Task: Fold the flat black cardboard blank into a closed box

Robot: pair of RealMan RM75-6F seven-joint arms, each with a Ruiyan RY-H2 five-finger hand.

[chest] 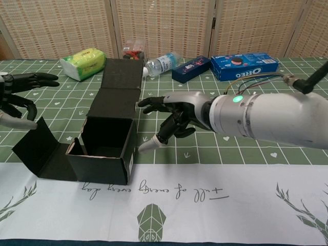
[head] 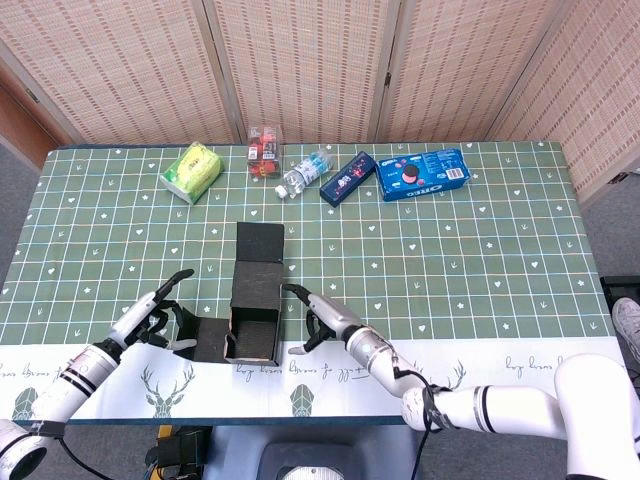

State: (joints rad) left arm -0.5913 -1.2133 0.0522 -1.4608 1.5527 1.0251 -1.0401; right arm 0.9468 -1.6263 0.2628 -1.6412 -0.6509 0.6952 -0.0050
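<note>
The black cardboard box [head: 255, 322] [chest: 106, 148] stands near the table's front edge, open at the top, its lid flap [head: 258, 258] [chest: 121, 84] laid back away from me. A side flap [chest: 37, 149] [head: 205, 337] sticks out to the left. My left hand [head: 157, 318] [chest: 15, 97] hovers open just left of that flap, not touching it. Just right of the box, my right hand [head: 318, 318] [chest: 170, 120] is open with fingers spread, a fingertip close to the box's right wall.
Along the far edge lie a green packet [head: 191, 170], a red snack pack [head: 264, 150], a water bottle [head: 303, 172], a dark blue box [head: 347, 177] and a blue Oreo box [head: 424, 173]. A white cloth strip [chest: 215, 195] covers the table's front edge.
</note>
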